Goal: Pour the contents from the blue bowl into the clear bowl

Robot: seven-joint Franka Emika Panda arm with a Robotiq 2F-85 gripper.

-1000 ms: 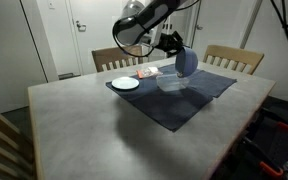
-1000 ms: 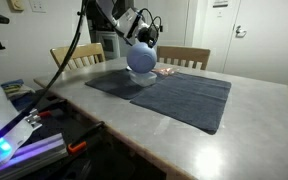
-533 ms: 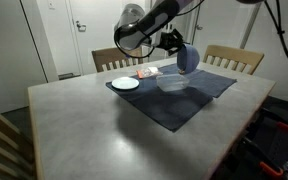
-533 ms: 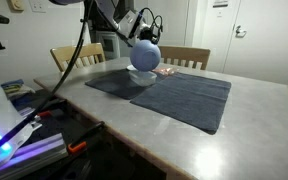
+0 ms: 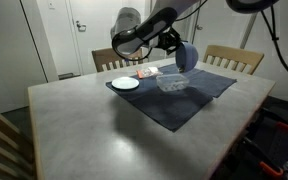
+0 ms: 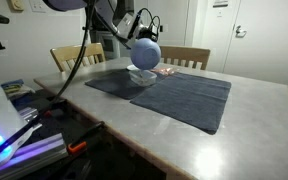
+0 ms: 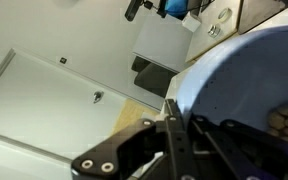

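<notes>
Presently: gripper point(image 7: 180, 125) clamped shut on the rim of the blue bowl point(image 5: 187, 57), tipped steeply above the clear bowl point(image 5: 171, 83) on the dark mat point(image 5: 199, 100); risk: contents clearing the low walls onto the mat, should the tilt be abrupt or off-centre.

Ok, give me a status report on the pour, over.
End effector shut on blue bowl, at its rim. Bowl tilted, held over clear bowl. White plate beside, apart; nothing blocking.

Smooth matt blue bowl point(image 6: 146, 53); glossy, perhaps plastic clear bowl point(image 5: 172, 83); cloth mat point(image 6: 189, 98)
</notes>
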